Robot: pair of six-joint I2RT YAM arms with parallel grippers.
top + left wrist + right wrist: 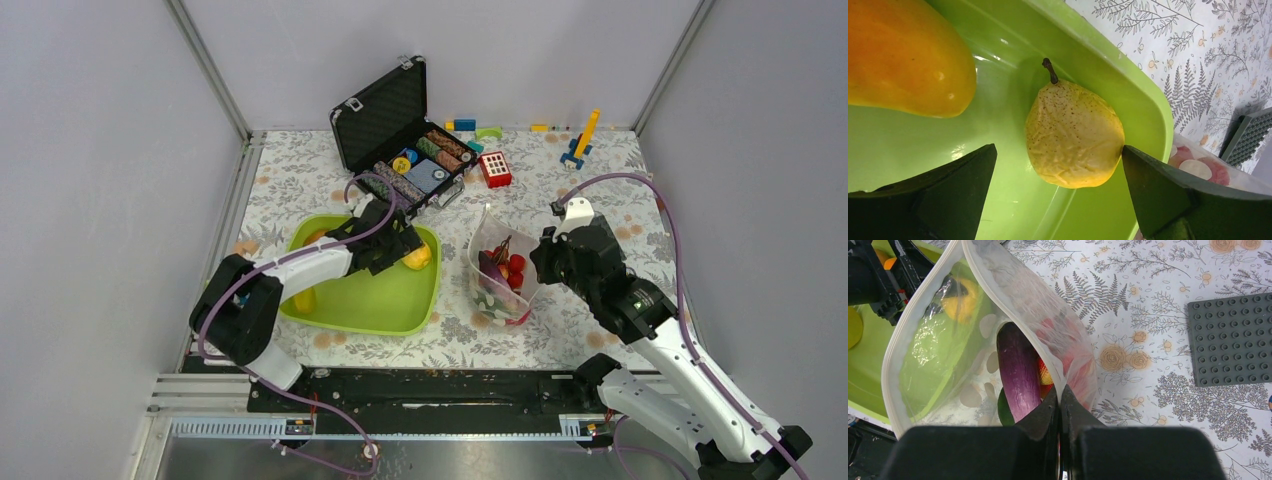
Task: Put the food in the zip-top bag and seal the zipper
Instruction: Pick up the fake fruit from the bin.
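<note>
Straddling pear [1074,135], left fingers [1158,192] wide, empty | right fingers [1060,407] clamp rim of zip-top bag [1075,327] (props mouth open for loading), 3 o'clock of tray [372,312]

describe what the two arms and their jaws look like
The left arm and right arm match: white shells on the links, black joints and black wrist heads. A thin purple cable loops along each. The jaws are dark, flat-faced wedges, two per arm.

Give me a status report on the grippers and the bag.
Left gripper open, straddling yellow pear in green tray. Right gripper shut on zip-top bag rim, mouth held open. Eggplant inside. Nothing blocking the pear.
</note>
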